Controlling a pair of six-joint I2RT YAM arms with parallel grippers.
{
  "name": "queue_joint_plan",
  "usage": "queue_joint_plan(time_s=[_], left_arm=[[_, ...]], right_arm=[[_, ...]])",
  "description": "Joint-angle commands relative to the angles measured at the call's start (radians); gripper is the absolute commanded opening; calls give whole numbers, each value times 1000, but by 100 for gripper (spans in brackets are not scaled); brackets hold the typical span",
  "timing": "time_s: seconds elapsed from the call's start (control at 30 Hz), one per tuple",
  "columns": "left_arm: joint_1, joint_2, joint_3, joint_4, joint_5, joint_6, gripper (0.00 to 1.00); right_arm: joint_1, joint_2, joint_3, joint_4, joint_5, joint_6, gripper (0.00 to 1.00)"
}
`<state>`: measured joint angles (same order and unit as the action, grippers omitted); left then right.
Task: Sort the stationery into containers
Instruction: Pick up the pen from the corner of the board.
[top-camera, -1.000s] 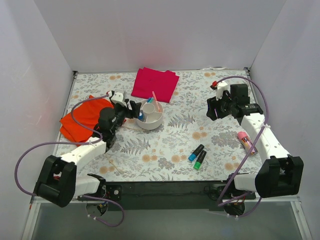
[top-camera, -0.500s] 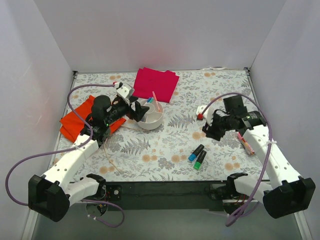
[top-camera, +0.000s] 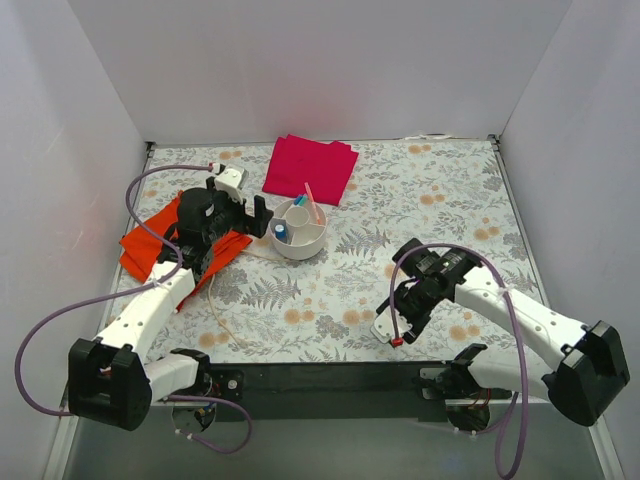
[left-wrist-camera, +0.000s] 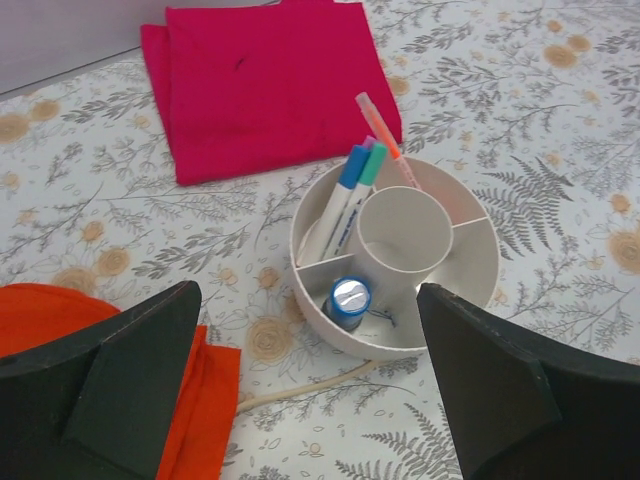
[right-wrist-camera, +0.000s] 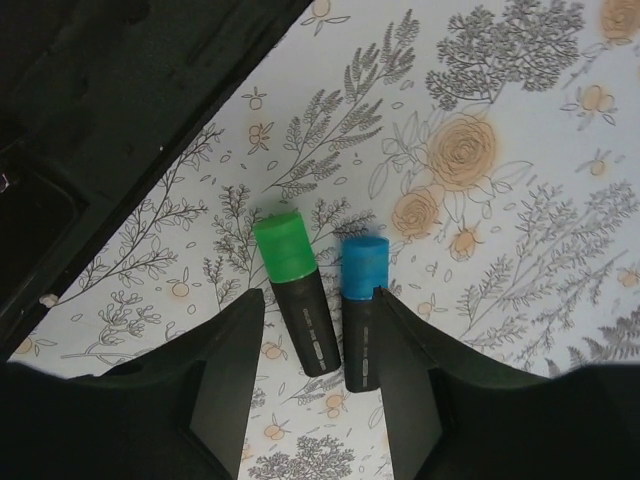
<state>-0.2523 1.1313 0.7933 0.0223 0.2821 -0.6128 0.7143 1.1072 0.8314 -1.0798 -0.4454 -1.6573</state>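
The white compartment dish (top-camera: 300, 232) stands at back centre. In the left wrist view the dish (left-wrist-camera: 470, 290) holds blue- and teal-capped pens (left-wrist-camera: 345, 195), a thin pink pen (left-wrist-camera: 378, 125) and a grey-blue stub (left-wrist-camera: 350, 298). My left gripper (top-camera: 261, 217) is open and empty just left of the dish; it also shows in its own view (left-wrist-camera: 318, 405). My right gripper (top-camera: 400, 306) is open and low over two black markers, green-capped (right-wrist-camera: 296, 290) and blue-capped (right-wrist-camera: 362, 305), which lie between its fingers (right-wrist-camera: 225, 385) near the front edge. The pink glittery tube is hidden.
A magenta folded cloth (top-camera: 310, 166) lies behind the dish and an orange-red cloth (top-camera: 160, 243) lies under my left arm. A thin cream strand (left-wrist-camera: 300, 387) lies on the floral table in front of the dish. The dark front edge (right-wrist-camera: 120, 110) is close to the markers.
My right arm has swung from the back right down to the front centre, over the two markers. My left gripper has drawn back a little left from the dish.
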Motion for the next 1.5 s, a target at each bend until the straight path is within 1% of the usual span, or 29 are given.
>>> queue_joint_plan(time_s=[0.0,0.03,0.17,0.37,0.6,0.77,0.8,0.83,0.9,0.93,1.0,1.03,1.1,1.13,1.17,1.2,1.23,1.27,1.3,1.33,1.37,1.4,1.43,1.47], left_arm=[[63,-18,30,-9,-46,24,91],[73,-18,32,-9,-46,25,91],[114,-11,46,-7,-43,34,91],[150,-2,53,-2,-35,41,91],[173,-13,34,-5,-29,38,91],[183,-19,14,-2,-20,30,91],[183,-19,12,-1,-18,28,91],[183,-19,9,1,-18,27,91],[185,-19,1,10,-14,22,91],[185,-21,0,13,-14,22,91],[186,-22,-2,21,-15,19,91],[186,-22,-2,22,-14,18,91],[186,-25,-5,27,-9,18,91],[186,-28,-6,28,-8,19,91],[186,-30,-9,30,-9,16,91],[186,-34,-15,31,-12,12,91],[188,-38,-19,28,-11,7,91],[188,-42,-22,27,-9,-2,91],[188,-47,-26,19,-11,-8,91],[189,-54,-35,15,-12,-18,91],[189,-57,-39,10,-11,-30,91],[192,-57,-42,-2,-9,-31,91],[193,-57,-40,-7,-9,-33,91],[194,-54,-39,-13,-9,-31,90]], right_arm=[[56,68,-44,44,43,-104,53],[57,86,-48,44,45,-111,51],[63,169,-54,47,45,-143,49],[66,232,-66,57,82,-151,46],[70,258,-106,104,97,-142,46],[73,282,-120,168,112,-84,43],[74,286,-123,179,116,-76,41],[77,289,-129,188,125,-67,34],[80,298,-129,198,134,-39,26],[80,299,-111,186,143,-27,18],[79,278,-71,160,155,17,11],[70,264,-37,120,157,21,8],[48,221,85,90,139,39,8],[19,214,138,75,101,59,7],[5,217,263,61,80,76,7],[-7,229,328,52,61,102,7],[-34,246,392,46,9,193,7],[-51,287,532,46,-24,241,7],[-68,311,590,47,-60,302,7],[-97,338,650,70,-134,436,7],[-116,382,694,99,-180,530,7],[-134,399,739,144,-232,621,6],[-172,408,732,293,-336,718,5],[-186,408,712,399,-379,949,4]])
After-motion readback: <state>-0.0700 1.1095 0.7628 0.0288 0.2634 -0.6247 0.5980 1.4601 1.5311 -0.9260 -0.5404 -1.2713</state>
